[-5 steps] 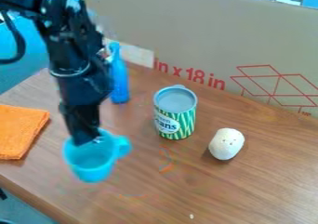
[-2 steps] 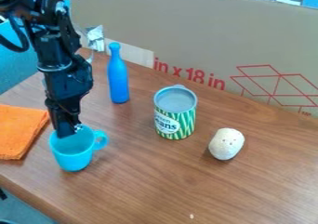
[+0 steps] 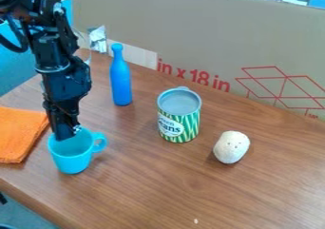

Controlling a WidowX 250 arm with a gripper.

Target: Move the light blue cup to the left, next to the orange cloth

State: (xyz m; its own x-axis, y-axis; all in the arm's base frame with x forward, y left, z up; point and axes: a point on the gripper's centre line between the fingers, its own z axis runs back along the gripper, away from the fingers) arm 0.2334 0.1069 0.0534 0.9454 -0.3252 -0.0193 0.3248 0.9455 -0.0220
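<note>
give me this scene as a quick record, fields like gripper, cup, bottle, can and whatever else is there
gripper: black gripper, lower end at the rim of the light blue cup
cup: light blue cup, upright, handle toward the picture's right
cloth: orange cloth, at the picture's left edge
bottle: blue bottle, upright
can: green-and-white can, upright, right of the bottle
small item: white rounded object with dark specks, right of the can
surface: wooden table
backdrop: cardboard panel with red print
</note>
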